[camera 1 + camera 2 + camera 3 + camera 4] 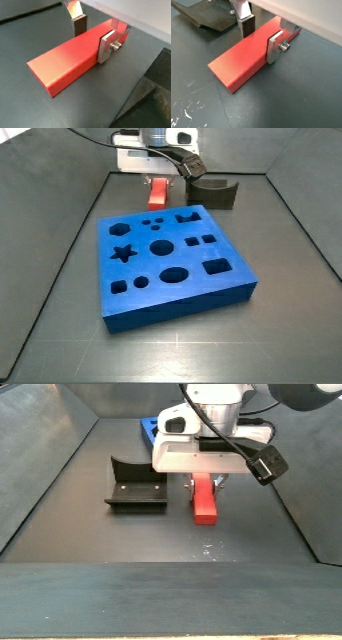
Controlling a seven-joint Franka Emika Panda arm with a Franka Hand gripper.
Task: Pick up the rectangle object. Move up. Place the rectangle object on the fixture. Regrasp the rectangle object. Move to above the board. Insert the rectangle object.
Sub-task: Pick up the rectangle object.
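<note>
Bar: the red-orange bar (67,62) is lying flat on the dark floor, seen in a side view (205,497) just right of the fixture (135,487) and apart from it; in a side view (158,192) it is lying beyond the far edge of the board (171,258), left of the fixture (214,192)
Handling: it is looking like a stiff, solid block with smooth flat faces and sharp edges, probably light; nothing about it is suggesting it is fragile, though the smooth sides could be slipping under a weak pinch
Where to hold: across the two long side faces, which are parallel and suit flat pads; here the fingers are sitting near the middle
Gripper: the gripper (92,36) is down at floor level with the bar between its two fingers in both wrist views (263,34); one silver finger (106,46) is lying against the near side face, the other finger (78,22) is standing at the far side; whether it is already squeezing or just bracketing I cannot tell
Arm pose: the wrist is pointing straight down over the bar in a side view (207,479), the body hiding most of the bar's far half
</note>
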